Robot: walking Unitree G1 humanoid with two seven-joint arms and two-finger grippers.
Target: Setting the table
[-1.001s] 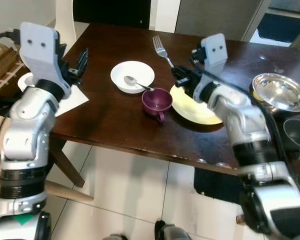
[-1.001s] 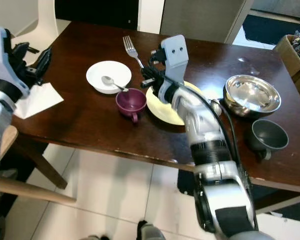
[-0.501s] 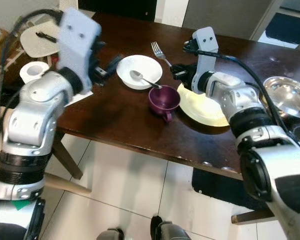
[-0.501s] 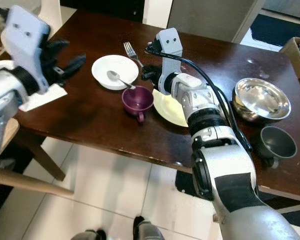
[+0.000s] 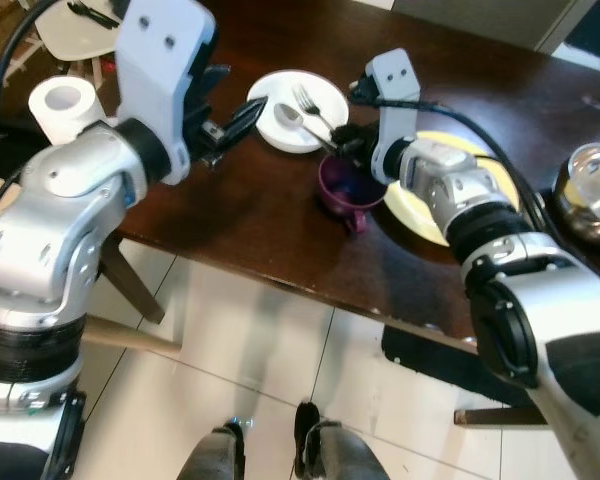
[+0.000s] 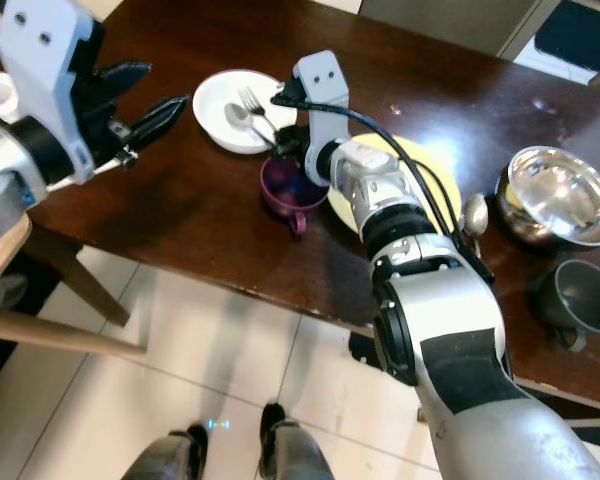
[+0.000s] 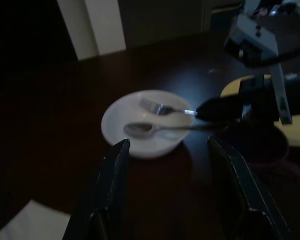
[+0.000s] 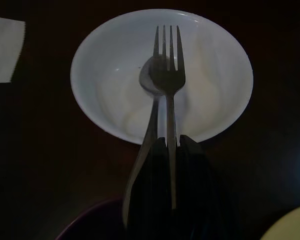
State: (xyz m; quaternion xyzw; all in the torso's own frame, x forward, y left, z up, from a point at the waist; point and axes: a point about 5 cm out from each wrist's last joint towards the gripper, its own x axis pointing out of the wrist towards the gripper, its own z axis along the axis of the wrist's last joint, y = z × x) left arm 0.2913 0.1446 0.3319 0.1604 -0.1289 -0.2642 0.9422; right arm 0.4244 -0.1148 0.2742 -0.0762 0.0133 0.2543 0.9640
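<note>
Head stereo pair looks steeply down, fwd over dark table (image 5: pixel 280 220) and floor, mid range. Left wrist cam, dim, looks across table at white bowl (image 7: pixel 142 122); right wrist cam sits close above same bowl. All four share it.

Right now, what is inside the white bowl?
A spoon lies in the white bowl, its handle running out over the rim. The right tool holds a fork above it, so the fork covers part of the spoon's head.
</note>
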